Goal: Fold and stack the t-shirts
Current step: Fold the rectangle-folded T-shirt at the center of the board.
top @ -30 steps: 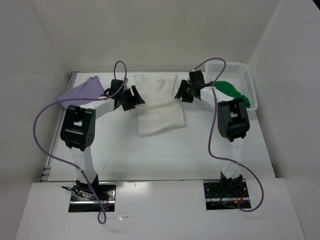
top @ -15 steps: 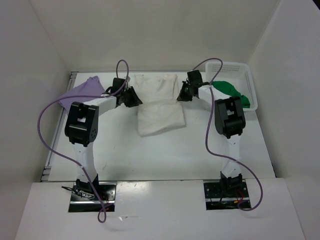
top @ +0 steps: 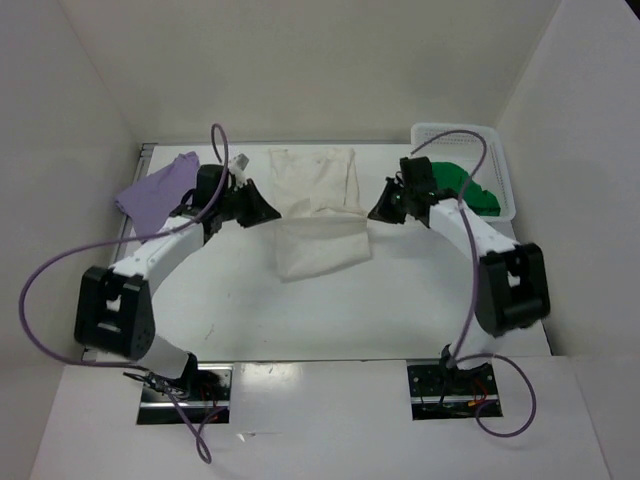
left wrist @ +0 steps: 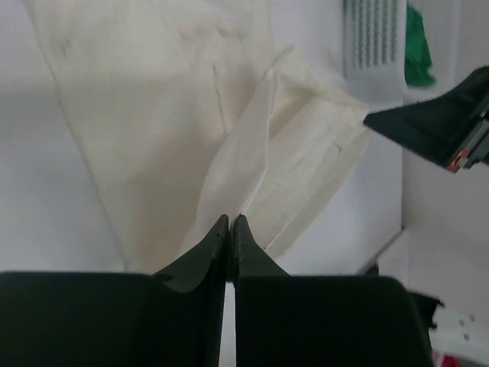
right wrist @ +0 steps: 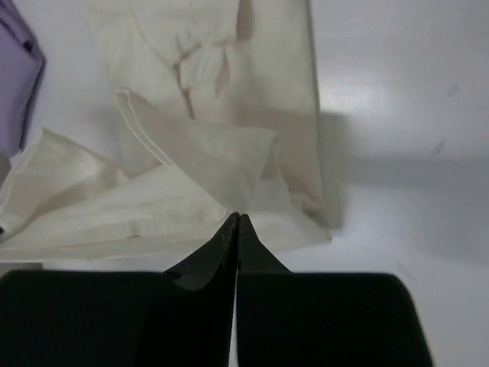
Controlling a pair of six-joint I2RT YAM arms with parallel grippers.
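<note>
**Position of the items.** The white t-shirt (top: 315,215) is spread in the middle of the table (top: 330,310). Its far part lies flat and its near part is doubled over. The lavender t-shirt (top: 155,188) lies folded at the far left of the table. The green t-shirt (top: 465,185) is held in the white basket (top: 455,130) at the far right.

**State of the grippers.** The left gripper (left wrist: 231,223) is closed at the left edge of the white t-shirt. Its fingers are pressed together, and a ridge of cloth is drawn up into the tips. The right gripper (right wrist: 238,219) is fully closed at the right edge, with cloth gathered up to its tips. In the top view, a straight line of cloth is seen stretched between the two grippers. How many layers are caught in each pinch cannot be told.

**Faults to be expected from here.**
- The cloth is held only at the very fingertips. If tension is raised too far, an edge is likely to be pulled free.
- If only one layer is caught on one side, the fold is likely to come out skewed or to open.
- If the two arms are not moved evenly, the stretched edge is slackened or twisted.
- If the lift is too low, the flat far part may be dragged across the table.
- The lavender t-shirt lies near the left arm, and the basket stands just beside the right arm. Either may be disturbed by a wide sweep.
</note>
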